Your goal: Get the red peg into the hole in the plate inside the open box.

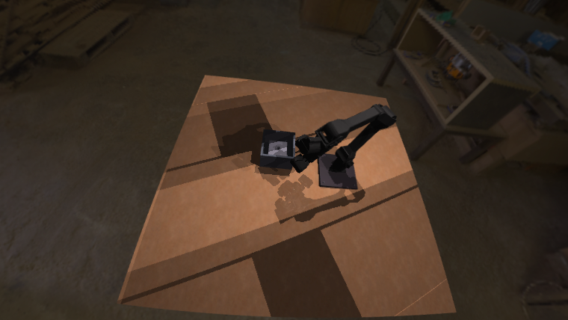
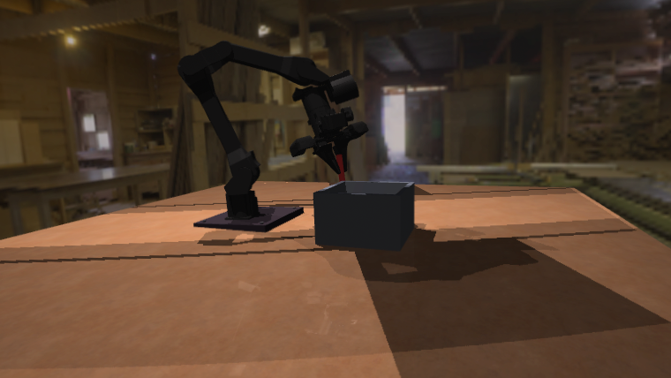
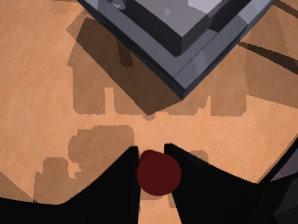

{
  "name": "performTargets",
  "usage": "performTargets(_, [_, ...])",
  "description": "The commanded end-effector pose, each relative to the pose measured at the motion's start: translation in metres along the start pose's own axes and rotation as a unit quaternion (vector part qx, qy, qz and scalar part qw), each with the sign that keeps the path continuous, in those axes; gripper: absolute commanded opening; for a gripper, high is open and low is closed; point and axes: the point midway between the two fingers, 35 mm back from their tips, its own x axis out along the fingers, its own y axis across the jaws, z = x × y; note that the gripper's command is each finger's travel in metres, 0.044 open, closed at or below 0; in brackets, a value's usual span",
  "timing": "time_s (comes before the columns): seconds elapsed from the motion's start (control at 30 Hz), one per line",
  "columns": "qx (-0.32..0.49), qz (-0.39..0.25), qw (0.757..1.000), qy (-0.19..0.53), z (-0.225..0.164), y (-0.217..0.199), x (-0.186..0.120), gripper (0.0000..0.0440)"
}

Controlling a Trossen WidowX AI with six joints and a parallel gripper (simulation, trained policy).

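Observation:
My gripper (image 2: 342,172) (image 3: 151,152) is shut on the red peg (image 2: 341,162) (image 3: 159,173). The peg points down from the fingers, and the wrist view shows it nearly end-on. Its lower end goes out of sight at the back rim of the box in the exterior view. The open grey box (image 1: 276,161) (image 2: 358,218) (image 3: 182,70) stands on the table. The gripper and peg are beside the box, on the arm-base side, not over its opening. The pale plate (image 1: 283,149) (image 3: 160,20) lies at the bottom of the box, its dark hole (image 1: 277,147) showing in the top view.
The arm's dark base plate (image 1: 338,180) (image 2: 267,223) stands on the brown table (image 1: 190,222) (image 2: 187,305) near the box. The box walls rise around the plate. Dark shadow bands cross the table.

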Motion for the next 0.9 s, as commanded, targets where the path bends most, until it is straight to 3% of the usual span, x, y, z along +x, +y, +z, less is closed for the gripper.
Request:
performTargets(0.0, [0.002, -0.003, 1.000, -0.018, 0.019, 0.002, -0.009, 0.0000])
performTargets(0.4, [0.032, -0.024, 0.998, -0.042, 0.072, -0.007, -0.012, 0.0000])
performTargets(0.87, [0.070, -0.046, 0.995, -0.052, 0.119, -0.021, 0.007, 0.0000])
